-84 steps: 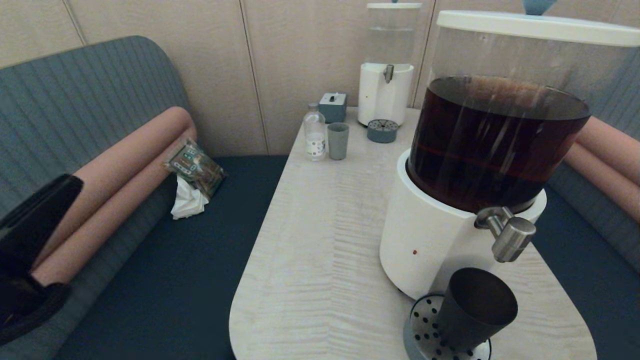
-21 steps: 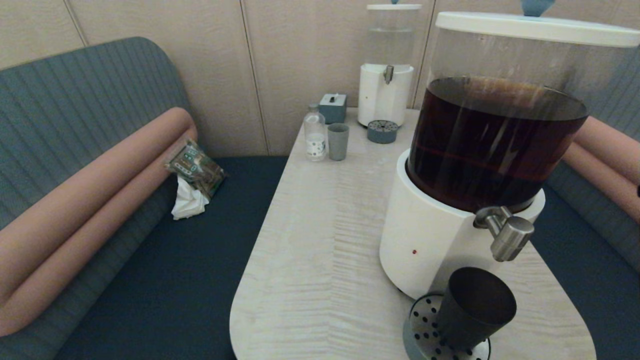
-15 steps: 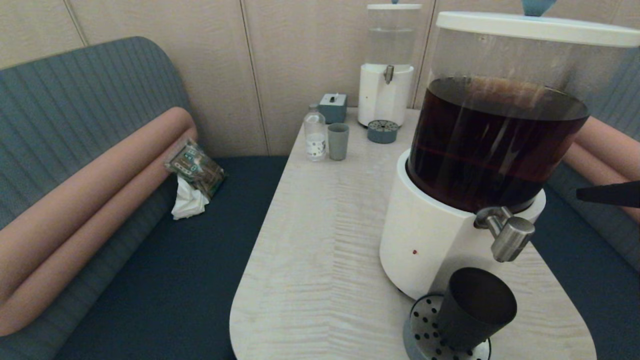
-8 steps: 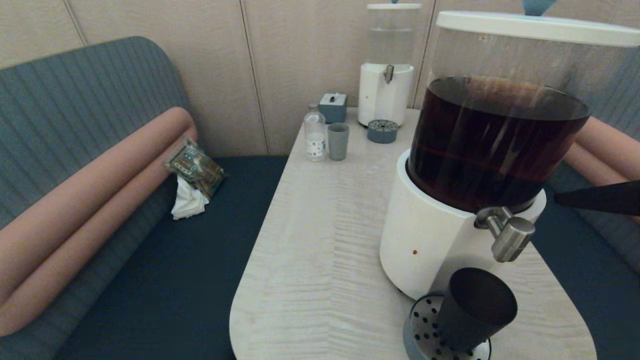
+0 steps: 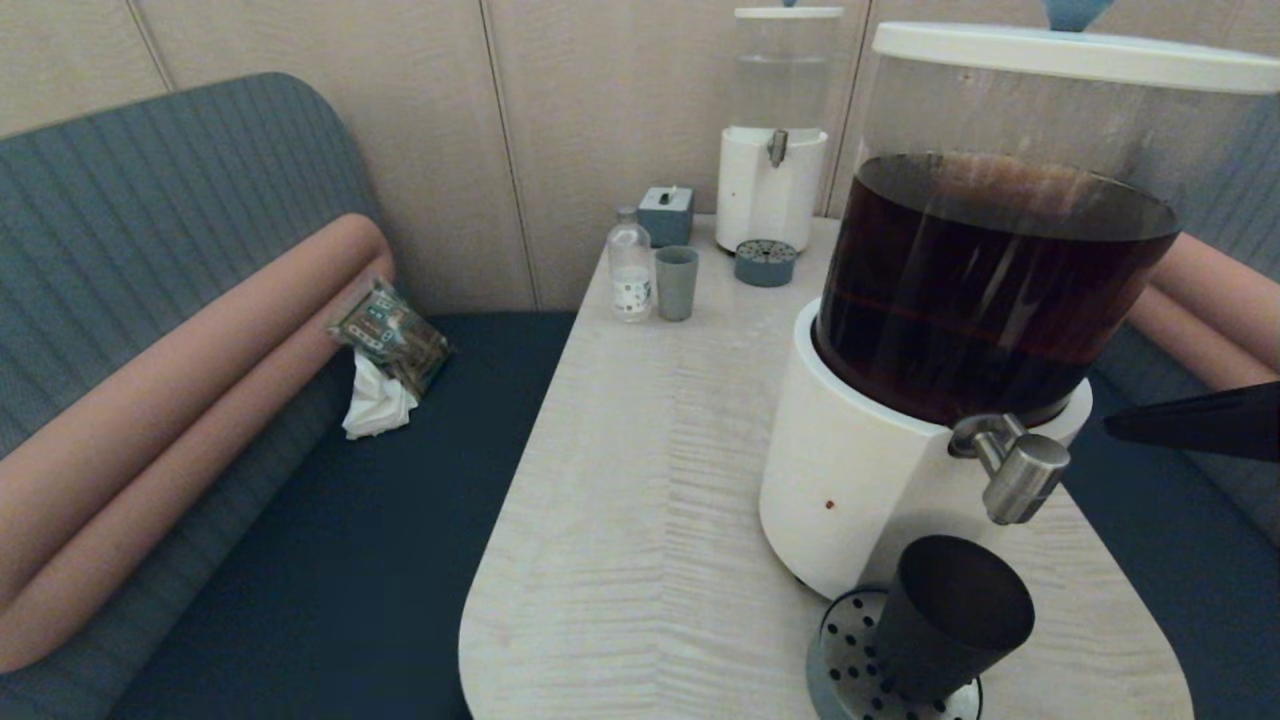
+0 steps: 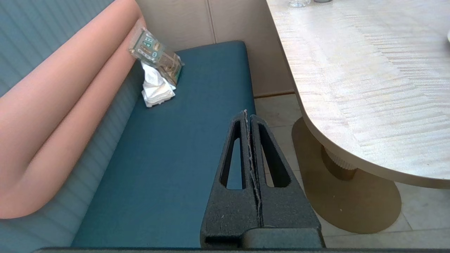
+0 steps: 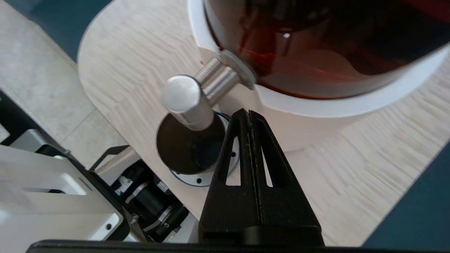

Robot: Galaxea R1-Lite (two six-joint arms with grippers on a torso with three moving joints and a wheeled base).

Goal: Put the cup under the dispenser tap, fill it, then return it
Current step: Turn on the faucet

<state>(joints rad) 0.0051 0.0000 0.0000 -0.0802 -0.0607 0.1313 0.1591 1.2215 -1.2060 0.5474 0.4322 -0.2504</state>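
Cup under tap; right gripper closed and empty beside the dispenser.

The cup stood upright on the perforated drip tray, directly beneath the tap of the dispenser, near the table edge closest to the robot. The right gripper came in from the robot's right, level with the tap and apart from it, fingers pressed together with nothing between them; in the right wrist view its tip lay just beside the cup and tap. The left gripper hung over the bench seat, off the table, jaws closed and empty. Liquid level in the cup could not be seen.
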